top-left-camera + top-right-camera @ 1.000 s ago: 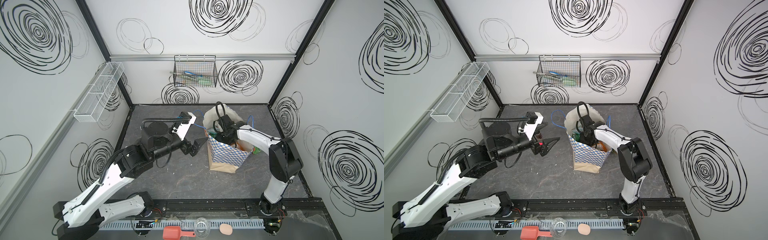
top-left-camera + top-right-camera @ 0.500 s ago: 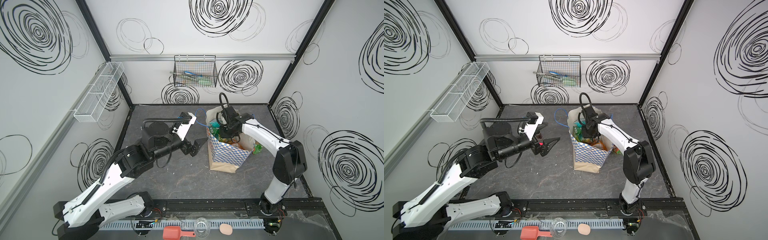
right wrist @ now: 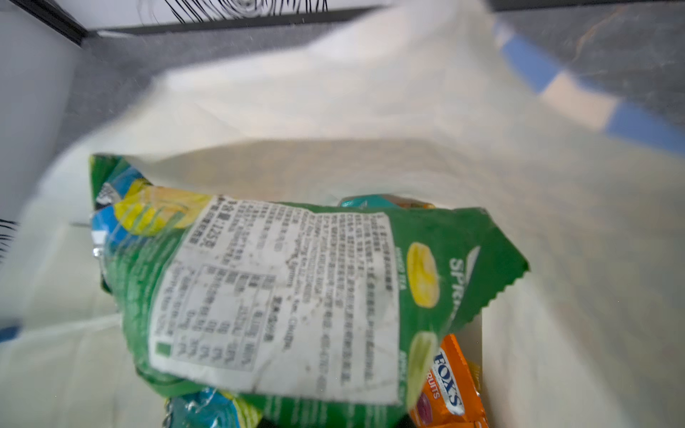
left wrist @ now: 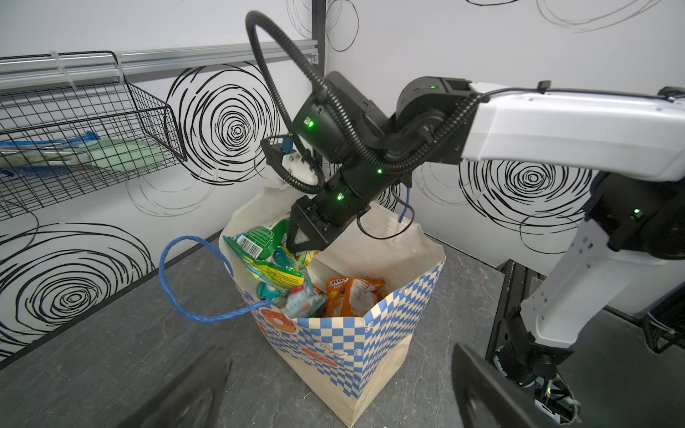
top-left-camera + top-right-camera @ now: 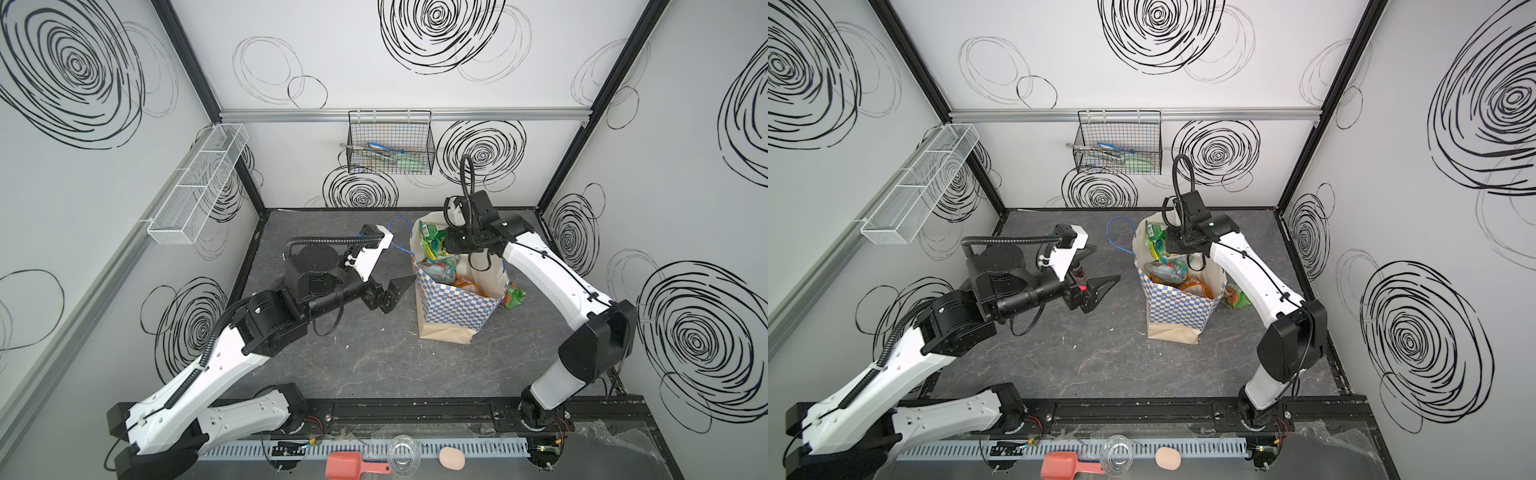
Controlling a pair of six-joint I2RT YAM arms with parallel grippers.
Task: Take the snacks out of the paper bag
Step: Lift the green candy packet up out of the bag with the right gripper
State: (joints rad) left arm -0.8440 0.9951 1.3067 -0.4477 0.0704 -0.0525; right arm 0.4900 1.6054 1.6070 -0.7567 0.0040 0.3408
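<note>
Since the earlier frame the right gripper has risen from deep inside the paper bag to its mouth, bringing a green packet up with it; the left arm has not shifted. Left of the bag and apart from it, the left gripper hangs above the table with its jaws spread wide and empty, aimed at the bag's checkered wall. The bag stands upright. The remaining snacks, among them an orange packet, lie inside it below the rim. Over the bag's opening the right gripper is clamped on the middle of the green packet's long side. The packet's long axis runs crosswise to the jaws, along the bag's left wall, and its free side rests against that wall near the rim, seemingly not yet clear of it. The right arm is the nearer one and the only one engaged; clearing the bag probably calls for more lift before any sideways travel. Right of the bag, just beside its base, a second green packet lies on the table.
</note>
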